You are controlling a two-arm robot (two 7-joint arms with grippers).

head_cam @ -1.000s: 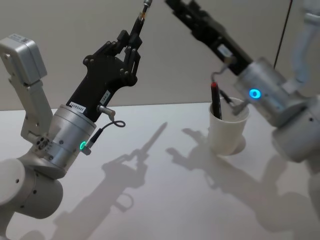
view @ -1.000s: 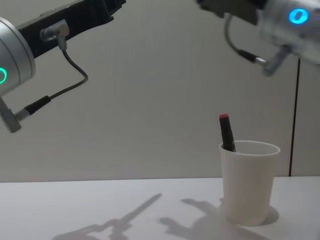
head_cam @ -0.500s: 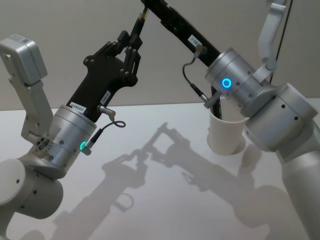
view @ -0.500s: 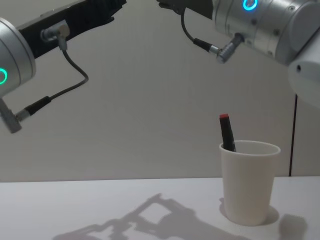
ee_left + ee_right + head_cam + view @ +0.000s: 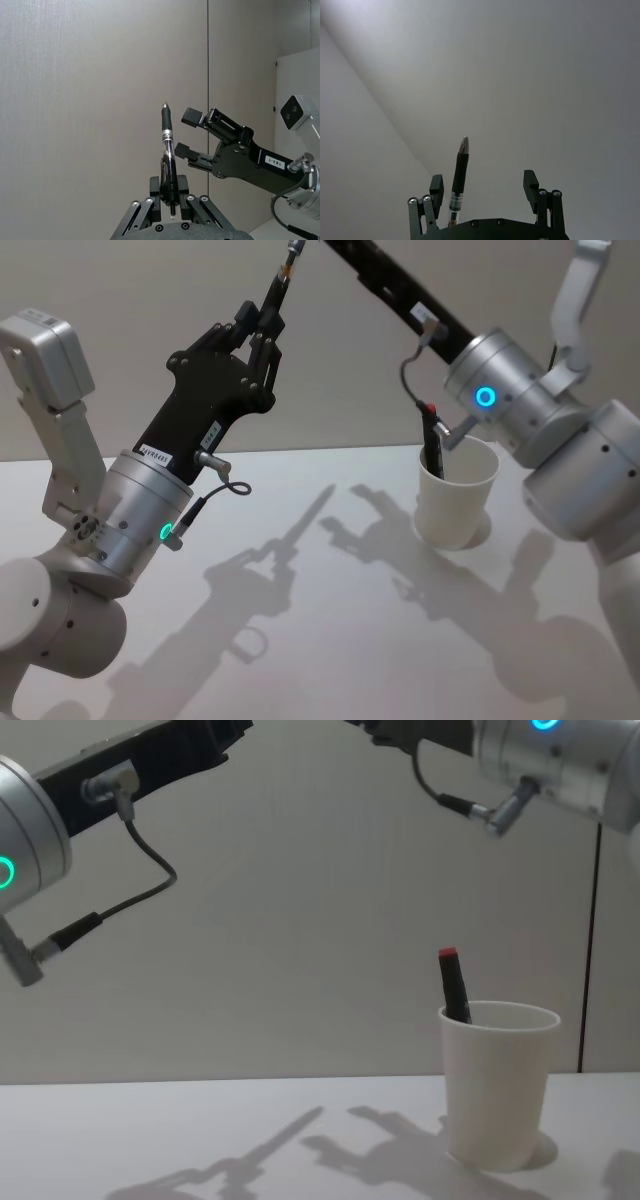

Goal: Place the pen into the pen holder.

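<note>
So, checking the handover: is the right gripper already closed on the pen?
No: the right gripper is open beside the pen, which the left gripper holds.

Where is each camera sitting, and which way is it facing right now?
Head view: high up, looking down at the table; both arms, the left hand gripping the pen, the pen holder.
Chest view: lower, looking across the table at the pen holder's side; both forearms along the top.
Left wrist view: looks along its own hand toward the wall; the open right hand is beyond.
Right wrist view: looks along its own open hand toward the wall.
Shared: both wrist views show the pen.
</note>
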